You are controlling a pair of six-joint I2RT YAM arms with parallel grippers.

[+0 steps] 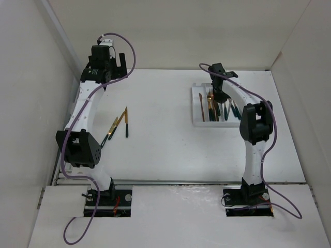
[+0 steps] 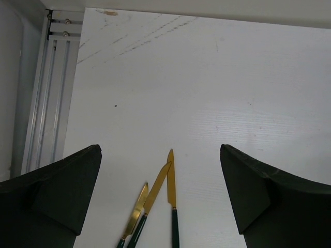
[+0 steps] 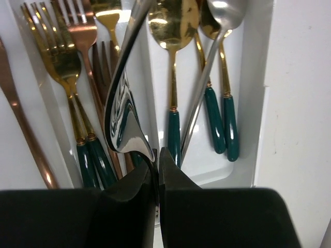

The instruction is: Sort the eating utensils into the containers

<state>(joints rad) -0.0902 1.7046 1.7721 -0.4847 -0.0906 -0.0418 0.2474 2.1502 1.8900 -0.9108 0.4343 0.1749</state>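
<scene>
Three gold knives with dark green handles (image 1: 118, 125) lie loose on the table's left half, blades fanned together; they also show in the left wrist view (image 2: 155, 191). My left gripper (image 2: 159, 148) is open and empty, high above and beyond them (image 1: 103, 72). The white three-compartment tray (image 1: 199, 123) stands at the right. My right gripper (image 3: 158, 155) is shut on the neck of a silver utensil (image 3: 121, 103) and holds it over the tray's middle divider (image 1: 221, 97); its head is in view. The tray (image 3: 258, 77) holds a copper knife (image 3: 20, 129), several forks (image 3: 57, 57) and several spoons (image 3: 173, 20).
White walls close the table on the left, back and right. A metal rail (image 2: 46, 98) runs along the left edge. A silver spoon (image 3: 207, 82) lies slanted across the green-handled spoons in the right compartment.
</scene>
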